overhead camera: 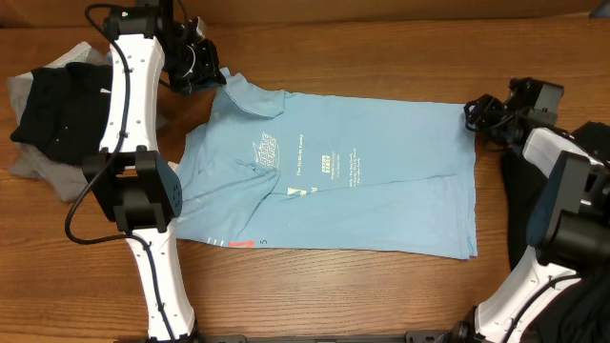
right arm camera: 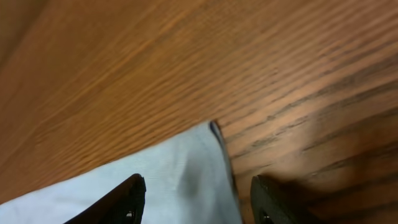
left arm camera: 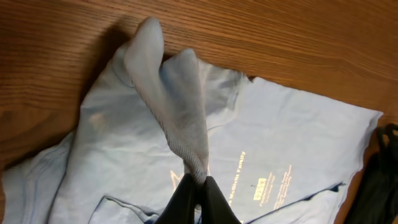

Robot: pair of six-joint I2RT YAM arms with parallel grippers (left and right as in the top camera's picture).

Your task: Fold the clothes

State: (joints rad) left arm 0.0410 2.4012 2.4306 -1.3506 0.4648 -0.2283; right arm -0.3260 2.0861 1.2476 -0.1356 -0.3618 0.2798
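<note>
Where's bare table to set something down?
Free: table strip along the far edge beyond the light blue T-shirt; strip along the near edge below it; near-left corner left of the left arm. Crowded: black and grey pile far left, black garment right.

— How many garments?
— One light blue T-shirt mid-frame, one black garment and one grey garment upper left, one dark cloth at right.
— Arms?
— Two: left arm, right arm.

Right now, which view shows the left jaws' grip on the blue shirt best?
Left wrist: close up, left jaws shut on a raised fold of the blue shirt. Overhead shows the whole shirt, but the grip is unclear. Right wrist shows only a shirt corner between open jaws.
</note>
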